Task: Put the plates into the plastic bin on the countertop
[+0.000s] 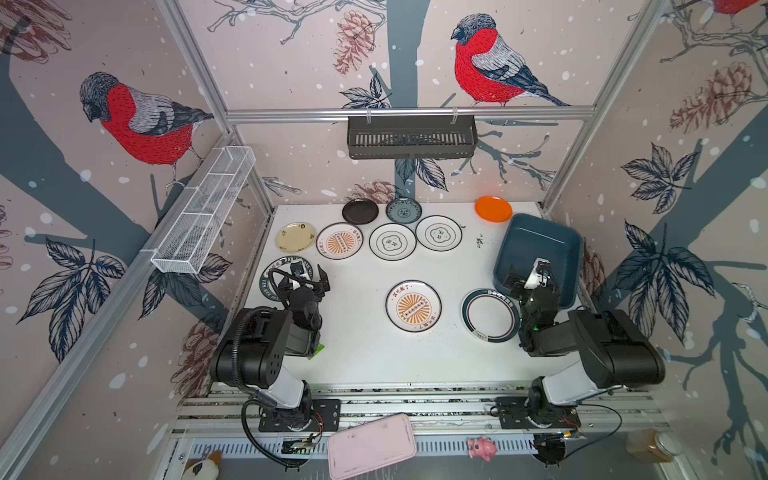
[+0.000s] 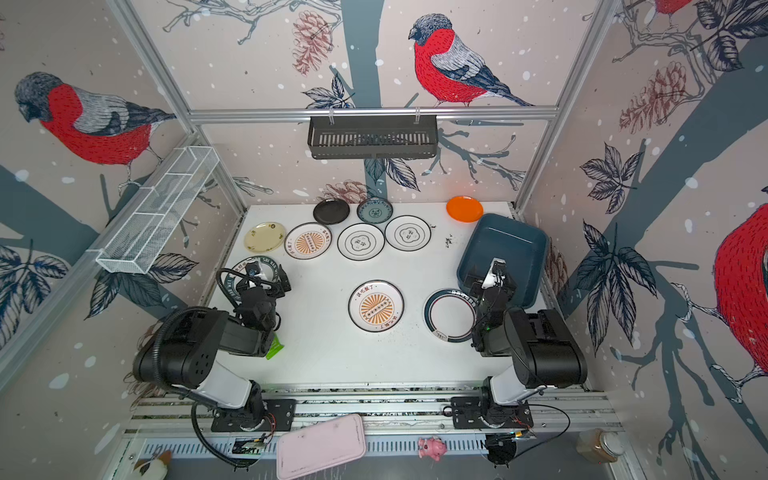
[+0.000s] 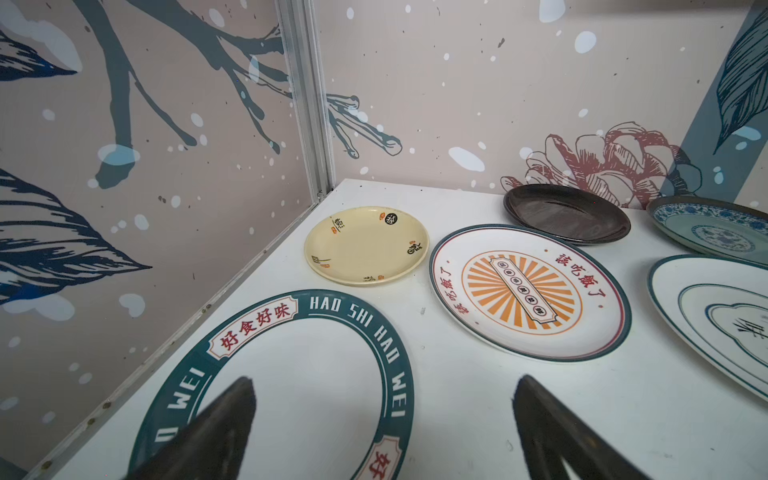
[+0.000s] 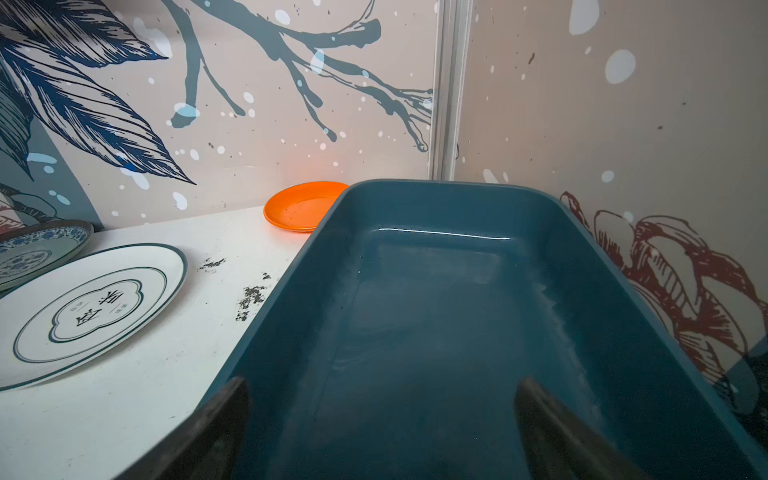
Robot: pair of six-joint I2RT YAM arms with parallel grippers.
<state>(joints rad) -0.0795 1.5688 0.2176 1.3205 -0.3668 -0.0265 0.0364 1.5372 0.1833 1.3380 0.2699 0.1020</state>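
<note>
Several plates lie flat on the white countertop (image 1: 357,353): cream (image 1: 295,237), black (image 1: 360,211), teal-patterned (image 1: 403,210), plain orange (image 1: 493,208), two black-rimmed white ones (image 1: 392,241), and two orange sunburst ones (image 1: 413,306). A dark-ringed plate (image 1: 490,316) sits by the dark teal plastic bin (image 1: 540,245), which is empty (image 4: 436,311). My left gripper (image 1: 305,276) hangs open over a second dark-ringed plate (image 3: 291,361), one finger above its centre, the other outside its rim. My right gripper (image 4: 383,380) is open over the bin's near end, holding nothing.
A black slotted basket (image 1: 411,137) hangs on the back wall and a white wire-mesh basket (image 1: 203,212) on the left rail. A pink tray (image 1: 371,444) lies off the front edge. Dark specks (image 4: 251,297) mark the countertop beside the bin.
</note>
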